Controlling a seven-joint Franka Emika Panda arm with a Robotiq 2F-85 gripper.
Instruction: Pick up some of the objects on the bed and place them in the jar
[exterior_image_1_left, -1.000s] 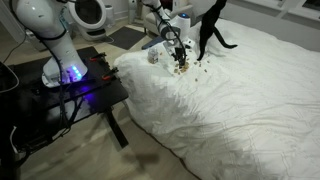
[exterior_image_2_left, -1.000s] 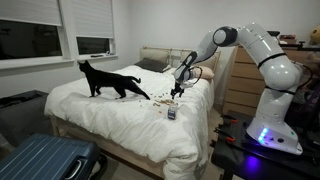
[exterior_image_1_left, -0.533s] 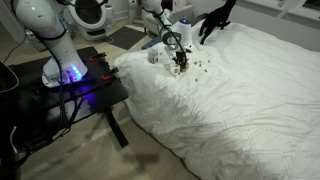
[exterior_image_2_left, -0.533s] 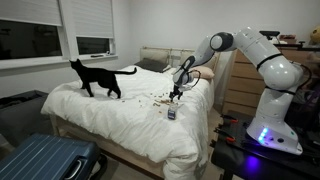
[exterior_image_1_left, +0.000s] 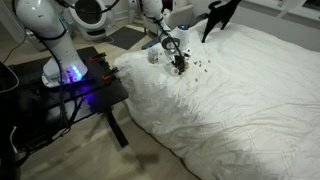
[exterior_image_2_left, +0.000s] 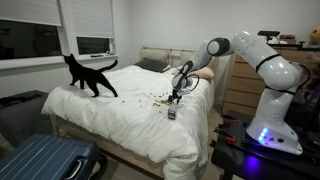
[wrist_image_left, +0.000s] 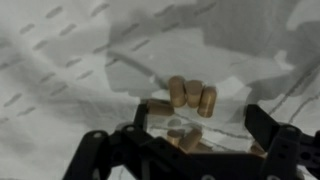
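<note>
— Cat (exterior_image_2_left: 88, 72) has walked off, well away from the jar (exterior_image_2_left: 171, 114). Tool?
— I hold the tool (wrist_image_left: 182, 138) spread over the objects (wrist_image_left: 190, 95) on the bed (exterior_image_1_left: 240, 100), just beyond the jar, straddling a few

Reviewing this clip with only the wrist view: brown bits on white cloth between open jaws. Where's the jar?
Observer: The jar stands on the bed near its edge, beside the gripper, not touching it.
Operator: Are these bits all there is?
Observer: No, more bits lie scattered over the bed past the gripper.
Operator: Anything else up there?
Observer: A black cat stands at the bed's far side.
</note>
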